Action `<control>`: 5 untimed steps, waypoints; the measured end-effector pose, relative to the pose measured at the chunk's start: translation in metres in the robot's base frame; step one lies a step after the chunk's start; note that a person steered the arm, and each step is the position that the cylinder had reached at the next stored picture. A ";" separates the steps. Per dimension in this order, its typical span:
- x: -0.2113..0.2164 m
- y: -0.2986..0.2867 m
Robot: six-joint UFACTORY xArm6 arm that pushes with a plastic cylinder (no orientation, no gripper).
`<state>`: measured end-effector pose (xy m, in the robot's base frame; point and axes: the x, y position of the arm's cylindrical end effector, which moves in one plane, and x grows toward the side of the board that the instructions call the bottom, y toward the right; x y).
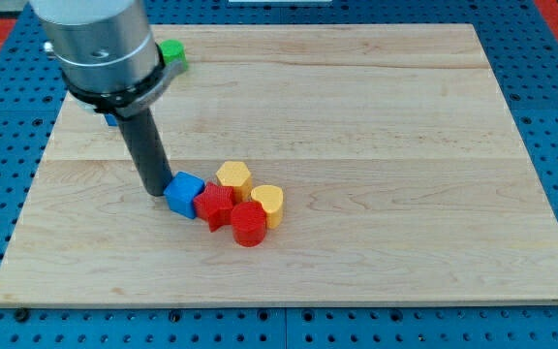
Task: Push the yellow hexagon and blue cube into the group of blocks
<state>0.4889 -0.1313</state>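
A blue cube (pixel 183 195) lies on the wooden board, touching a red star-shaped block (pixel 215 205) on its right. A yellow hexagon (pixel 233 177) sits just above the red star, touching it. A yellow heart-shaped block (pixel 268 204) and a red cylinder (pixel 249 224) complete the tight cluster left of the board's middle. My tip (pixel 155 190) rests on the board right against the blue cube's left side.
A green block (pixel 171 52) lies near the board's top left edge, partly behind the arm. Another blue block (pixel 110 117) peeks out under the arm's body at the left. The wooden board (pixel 376 145) sits on a blue pegboard.
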 end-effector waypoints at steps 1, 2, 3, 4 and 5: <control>0.004 -0.024; 0.056 -0.056; 0.076 -0.043; 0.081 -0.043; 0.049 -0.086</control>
<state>0.5374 -0.2169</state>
